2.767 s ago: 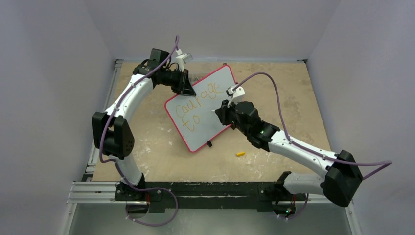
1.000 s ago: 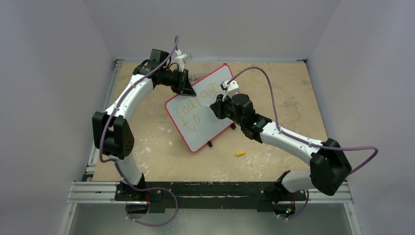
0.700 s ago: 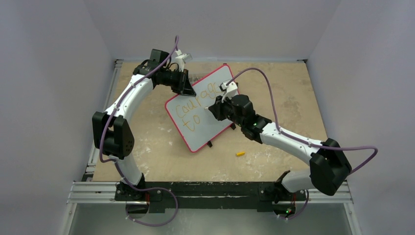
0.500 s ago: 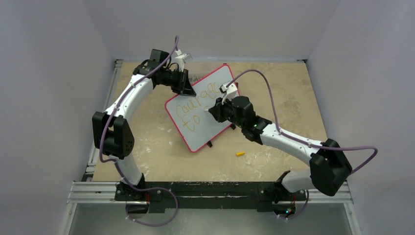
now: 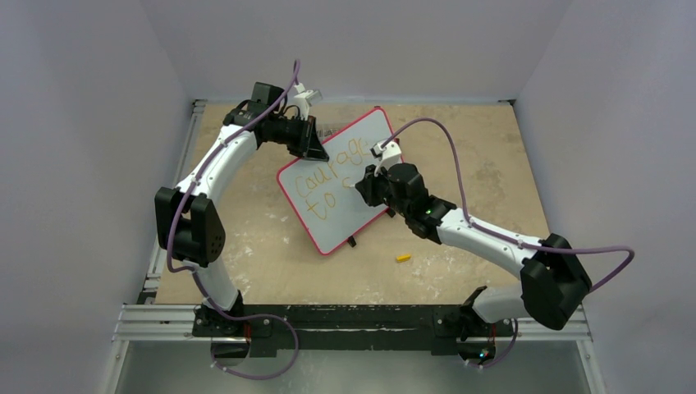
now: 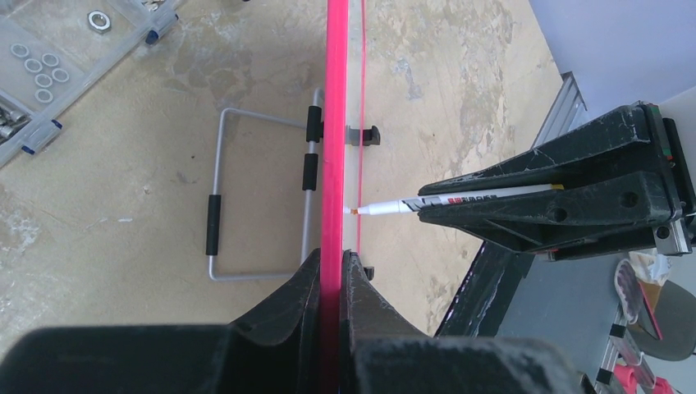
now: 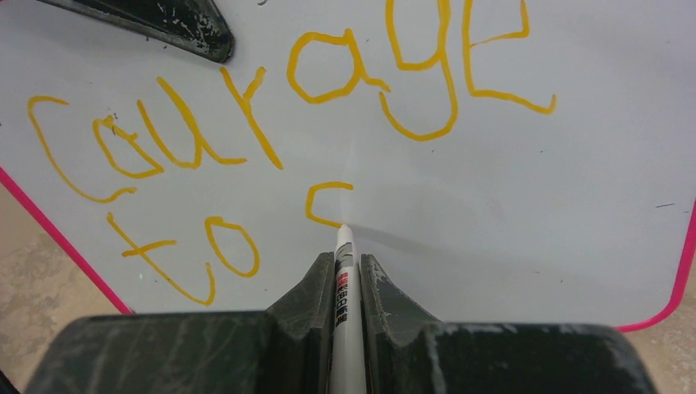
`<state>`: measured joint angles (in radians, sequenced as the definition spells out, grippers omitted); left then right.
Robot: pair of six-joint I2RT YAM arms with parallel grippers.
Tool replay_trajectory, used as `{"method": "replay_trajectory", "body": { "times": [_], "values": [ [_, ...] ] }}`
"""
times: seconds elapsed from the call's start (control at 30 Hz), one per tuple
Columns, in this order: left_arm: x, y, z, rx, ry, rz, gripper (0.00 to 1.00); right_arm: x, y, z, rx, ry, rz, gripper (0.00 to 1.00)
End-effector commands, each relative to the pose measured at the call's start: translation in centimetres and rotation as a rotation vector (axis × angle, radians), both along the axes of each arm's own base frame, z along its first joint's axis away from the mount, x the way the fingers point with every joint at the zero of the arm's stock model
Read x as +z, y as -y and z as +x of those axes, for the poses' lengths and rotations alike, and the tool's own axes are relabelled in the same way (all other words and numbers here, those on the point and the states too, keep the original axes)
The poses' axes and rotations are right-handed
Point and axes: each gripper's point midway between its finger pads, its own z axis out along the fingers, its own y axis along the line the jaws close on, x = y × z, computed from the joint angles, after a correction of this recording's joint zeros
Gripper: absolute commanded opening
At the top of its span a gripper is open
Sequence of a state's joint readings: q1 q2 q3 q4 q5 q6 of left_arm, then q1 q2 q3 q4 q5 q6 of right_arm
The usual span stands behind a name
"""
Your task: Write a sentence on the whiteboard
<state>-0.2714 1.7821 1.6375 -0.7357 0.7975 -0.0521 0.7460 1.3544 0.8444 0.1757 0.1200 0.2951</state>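
Note:
The whiteboard [image 5: 345,164] stands tilted on the table, pale face with a pink rim [image 6: 335,123]. My left gripper [image 5: 315,147] is shut on its upper left edge, and the rim sits pinched between the jaws in the left wrist view [image 6: 331,256]. My right gripper [image 5: 364,185] is shut on a white marker [image 7: 345,283] whose tip touches the board face. The sentence [image 7: 246,123] reads "Courage" with "to" below it. A short curved orange-yellow stroke [image 7: 322,201] ends at the marker tip. The marker [image 6: 460,200] also shows side-on in the left wrist view.
A small yellow marker cap [image 5: 403,258] lies on the table in front of the board. The board's wire stand [image 6: 215,205] rests on the table behind it. A clear box of washers [image 6: 49,66] sits at the back. Grey walls enclose the table.
My right gripper moved left onto the board, then down a little, and a new curved stroke has appeared to the right of "to". The left gripper and the board have not moved.

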Motion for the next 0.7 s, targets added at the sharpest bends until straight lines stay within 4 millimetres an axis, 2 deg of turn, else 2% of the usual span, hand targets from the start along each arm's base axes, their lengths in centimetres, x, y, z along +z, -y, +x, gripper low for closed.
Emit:
{"method": "replay_trajectory", "body": {
  "times": [0.0,0.33,0.67],
  "values": [
    [-2.0,-0.1,-1.5,-0.004,-0.046,0.082,0.0,-0.7,1.8,0.7,-0.088,-0.006,-0.049,0.0],
    [-1.9,-0.1,-1.5,-0.004,-0.042,0.083,0.0,-2.4,1.2,-0.9,-0.007,-0.045,-0.047,0.0],
    [-2.0,-0.1,-1.6,-0.004,-0.042,0.083,0.0,-2.2,0.1,-1.2,0.061,-0.037,-0.038,0.0]
  ]
}}
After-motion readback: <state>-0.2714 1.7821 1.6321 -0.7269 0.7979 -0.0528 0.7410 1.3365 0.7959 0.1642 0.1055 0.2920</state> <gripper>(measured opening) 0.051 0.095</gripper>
